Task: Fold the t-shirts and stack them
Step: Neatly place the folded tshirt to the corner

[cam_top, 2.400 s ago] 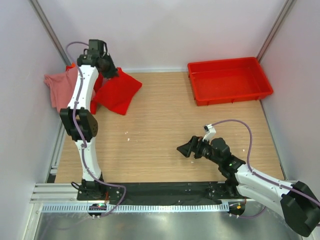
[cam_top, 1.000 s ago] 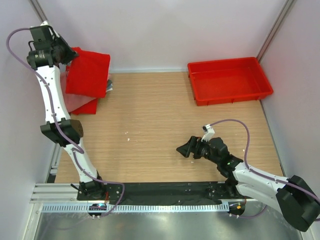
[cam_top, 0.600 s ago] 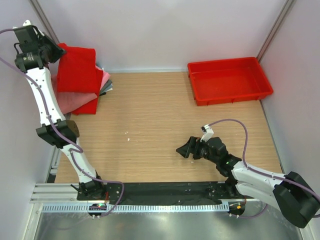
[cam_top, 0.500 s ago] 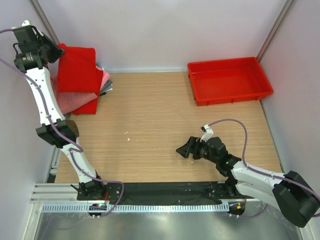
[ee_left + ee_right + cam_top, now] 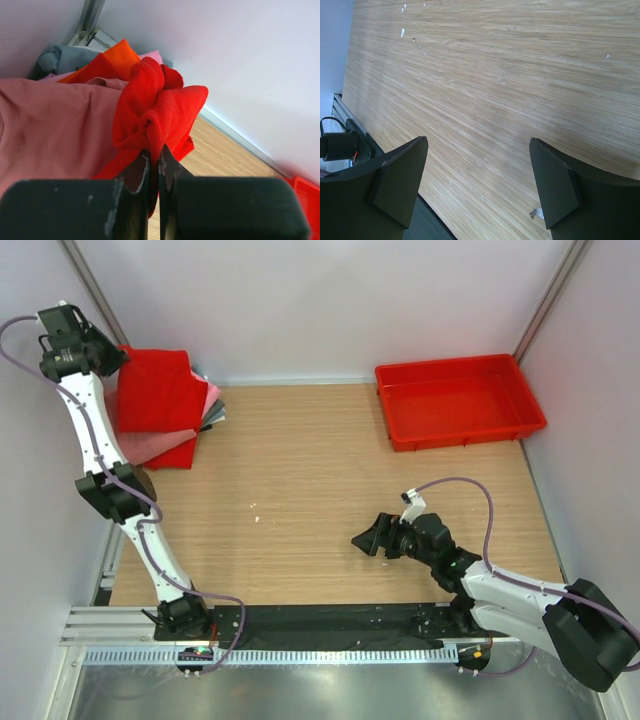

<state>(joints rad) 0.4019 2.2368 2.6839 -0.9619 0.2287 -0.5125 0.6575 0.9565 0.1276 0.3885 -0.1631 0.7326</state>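
My left gripper (image 5: 103, 358) is high in the far left corner, shut on a bunched edge of the bright red t-shirt (image 5: 155, 390), which hangs over the stack of folded shirts. In the left wrist view the jaws (image 5: 154, 152) pinch the red cloth (image 5: 155, 105). Below it lie a dusty pink shirt (image 5: 55, 125), an orange one (image 5: 117, 52) and a grey one (image 5: 65, 57). From above, the dusty pink shirt (image 5: 160, 445) and grey edges (image 5: 213, 415) stick out of the stack. My right gripper (image 5: 368, 538) is open and empty, low over the table (image 5: 477, 175).
A rigid red plastic tray (image 5: 460, 400) stands empty at the back right; its corner shows in the left wrist view (image 5: 306, 187). White walls close the back and sides. Small white specks (image 5: 403, 33) lie on the wooden table.
My left gripper carried the red t-shirt from the table up to the far left corner, and has now come slightly down and right over the stack. The right arm has barely moved.
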